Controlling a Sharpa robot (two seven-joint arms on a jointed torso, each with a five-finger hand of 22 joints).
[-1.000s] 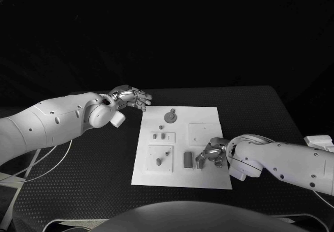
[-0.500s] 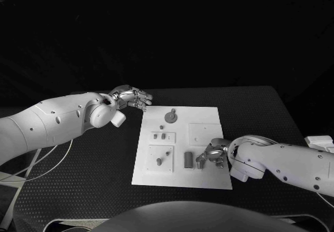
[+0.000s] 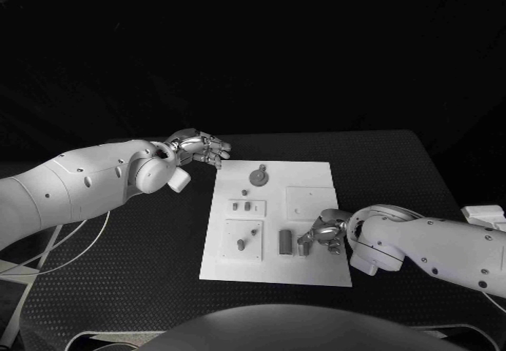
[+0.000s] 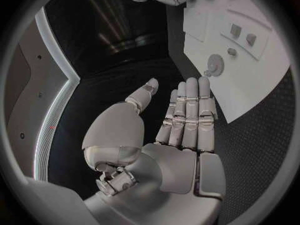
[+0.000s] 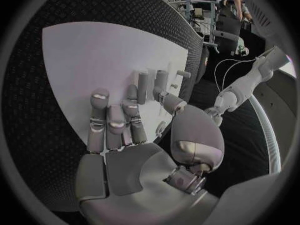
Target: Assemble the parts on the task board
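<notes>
The white task board (image 3: 306, 172) (image 5: 94, 55) lies mid-table, seen also in the left wrist view (image 4: 250, 80) and under my right hand. A round geared part (image 3: 258, 175) sits near its far edge. Small pegs (image 3: 246, 207) stand in the board's left panels. A dark grey block (image 3: 284, 241) and an upright grey part (image 3: 303, 247) stand near the front. My right hand (image 3: 322, 235) hovers beside them, fingers bent, thumb apart; two grey parts (image 5: 153, 80) stand just past its fingertips. My left hand (image 3: 200, 148) floats flat and empty (image 4: 181, 130) off the board's far left corner.
The black table (image 3: 137, 241) extends on both sides of the board. A raised square panel (image 3: 311, 199) lies on the board's right half. A small white object (image 3: 487, 213) sits at the table's right edge. Loose cable (image 3: 63, 248) hangs at the left.
My right arm has crept slightly, its hand staying beside the front grey parts. The left hand has not moved.
</notes>
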